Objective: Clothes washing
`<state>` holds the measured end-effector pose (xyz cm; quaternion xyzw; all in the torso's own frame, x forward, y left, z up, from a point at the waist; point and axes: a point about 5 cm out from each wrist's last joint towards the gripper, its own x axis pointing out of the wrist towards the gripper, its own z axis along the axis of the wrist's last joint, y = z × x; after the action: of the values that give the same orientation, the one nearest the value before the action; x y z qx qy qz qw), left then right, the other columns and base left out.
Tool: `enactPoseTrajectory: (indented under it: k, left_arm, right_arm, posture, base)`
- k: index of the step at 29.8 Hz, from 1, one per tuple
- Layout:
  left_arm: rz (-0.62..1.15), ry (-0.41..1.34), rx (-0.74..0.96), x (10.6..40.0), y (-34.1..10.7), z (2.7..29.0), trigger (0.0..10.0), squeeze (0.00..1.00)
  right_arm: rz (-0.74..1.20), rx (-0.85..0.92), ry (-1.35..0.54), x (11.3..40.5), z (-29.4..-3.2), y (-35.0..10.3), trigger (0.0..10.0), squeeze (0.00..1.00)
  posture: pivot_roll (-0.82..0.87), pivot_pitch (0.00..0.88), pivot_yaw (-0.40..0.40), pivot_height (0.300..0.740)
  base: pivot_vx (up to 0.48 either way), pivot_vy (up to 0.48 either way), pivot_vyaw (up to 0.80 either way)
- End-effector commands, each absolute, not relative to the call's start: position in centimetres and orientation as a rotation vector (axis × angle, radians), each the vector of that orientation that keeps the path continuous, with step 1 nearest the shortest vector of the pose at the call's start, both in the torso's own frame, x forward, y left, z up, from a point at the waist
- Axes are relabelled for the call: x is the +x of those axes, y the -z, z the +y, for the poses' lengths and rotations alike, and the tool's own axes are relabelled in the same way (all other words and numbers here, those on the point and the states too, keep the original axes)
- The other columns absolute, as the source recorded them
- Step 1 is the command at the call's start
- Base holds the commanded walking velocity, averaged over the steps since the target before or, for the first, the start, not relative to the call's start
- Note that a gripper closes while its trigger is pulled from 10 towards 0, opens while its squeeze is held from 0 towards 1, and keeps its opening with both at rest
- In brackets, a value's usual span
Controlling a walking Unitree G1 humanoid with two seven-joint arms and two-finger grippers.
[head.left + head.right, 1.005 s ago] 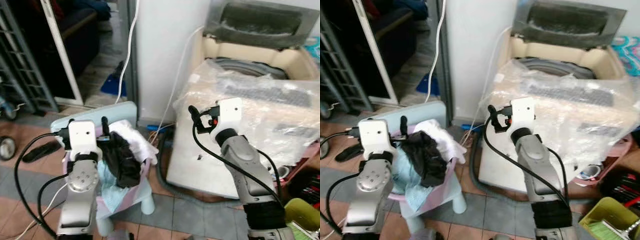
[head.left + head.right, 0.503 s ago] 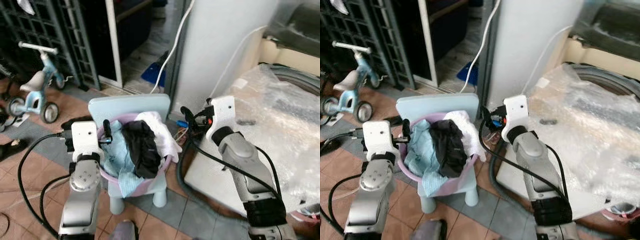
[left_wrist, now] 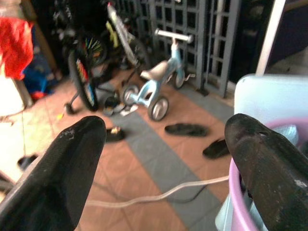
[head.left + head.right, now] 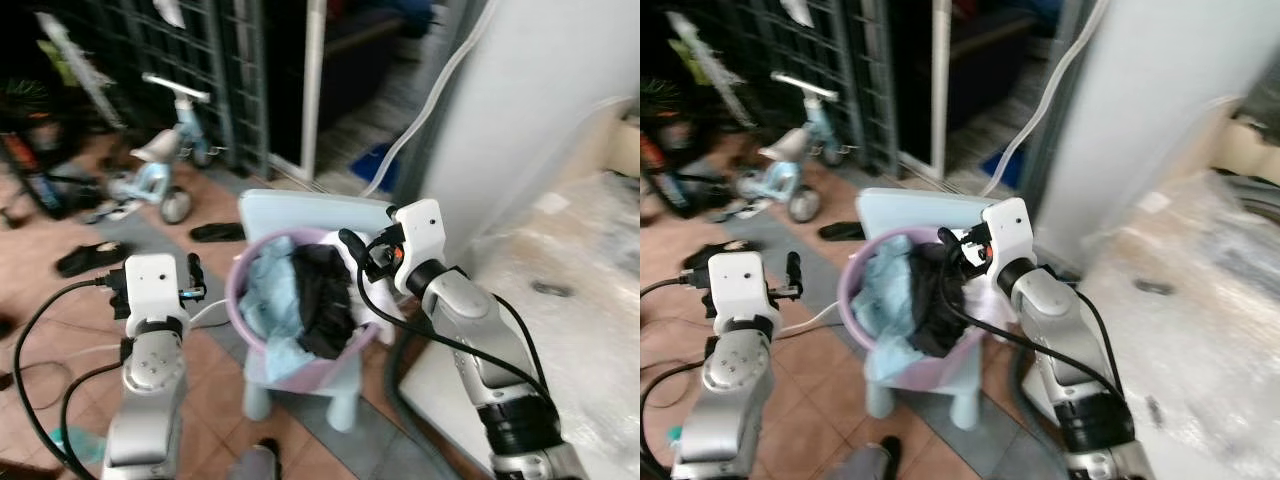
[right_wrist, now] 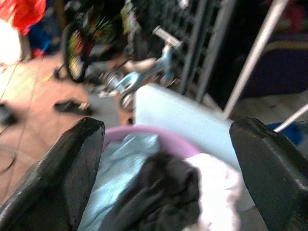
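Purple basin [image 4: 300,365] of clothes [image 4: 300,300] sits just below my spread-open right claw [image 4: 352,248]; left claw [image 4: 192,275], also spread, beside its rim.

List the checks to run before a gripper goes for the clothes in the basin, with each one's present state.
1. Right gripper open: ok, fingers spread wide in its wrist view.
2. Left gripper open: ok, fingers apart, beside the pink basin, outside its rim.
3. Right gripper lined up with the load: ok, the black garment lies just ahead of it.
4. Basin steady on the small light-blue chair: ok.
5. Grippers empty: ok.
6. Sharp view: not ok, the head views are blurred.
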<state>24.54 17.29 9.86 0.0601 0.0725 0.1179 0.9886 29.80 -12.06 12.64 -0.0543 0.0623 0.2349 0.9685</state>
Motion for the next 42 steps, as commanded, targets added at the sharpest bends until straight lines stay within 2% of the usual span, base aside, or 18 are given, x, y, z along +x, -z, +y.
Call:
enactPoseTrajectory:
  k: [1,5,11,19,25,30,35,42]
  left_arm:
    - [0.159,-0.241,0.137,24.4,-9.9,17.5,10.0,0.0]
    - [0.216,-0.243,0.133,24.0,-9.1,17.7,10.0,0.0]
    - [0.211,-0.217,0.127,23.5,-9.2,17.8,10.0,0.0]
    - [0.211,-0.195,0.119,23.5,-9.3,17.8,10.0,0.0]
    - [0.218,-0.177,0.116,23.6,-9.2,17.6,10.0,0.0]
    - [0.224,-0.185,0.114,23.7,-9.3,17.6,10.0,0.0]
    - [0.235,-0.209,0.128,23.4,-9.1,17.8,10.0,0.0]
    - [0.294,-0.214,0.181,21.4,-8.5,18.8,10.0,0.0]
  right_arm:
    - [0.151,-0.117,-0.5,29.7,-11.6,-12.3,10.0,0.0]
    - [0.222,-0.133,-0.493,29.5,-11.5,-11.0,10.0,0.0]
    - [0.274,-0.084,-0.44,29.5,-11.7,-10.2,10.0,0.0]
    - [0.339,-0.082,-0.395,29.1,-12.0,-9.2,10.0,0.0]
    - [0.357,-0.068,-0.35,28.7,-12.2,-8.7,10.0,0.0]
    - [0.371,-0.053,-0.368,28.3,-12.0,-8.4,10.0,0.0]
    - [0.43,-0.054,-0.467,27.4,-11.2,-7.7,10.0,0.0]
    - [0.532,-0.099,-0.512,27.1,-10.6,-5.3,10.0,0.0]
  posture:
    - [0.03,0.0,-0.058,0.74]
    - [0.04,0.0,-0.057,0.74]
    - [0.04,0.0,-0.056,0.74]
    - [0.03,0.0,-0.05,0.74]
    - [0.03,0.0,-0.037,0.74]
    - [0.03,0.0,-0.039,0.74]
    - [0.04,0.0,-0.044,0.74]
    - [0.09,0.038,-0.062,0.74]
  base:
    - [0.0,0.0,0.8]
    - [0.0,0.0,0.74]
    - [0.0,0.0,0.0]
    - [0.323,0.0,-0.44]
    - [0.382,0.0,0.0]
    - [0.129,0.0,0.0]
    - [0.0,0.0,0.0]
    - [0.0,0.0,0.0]
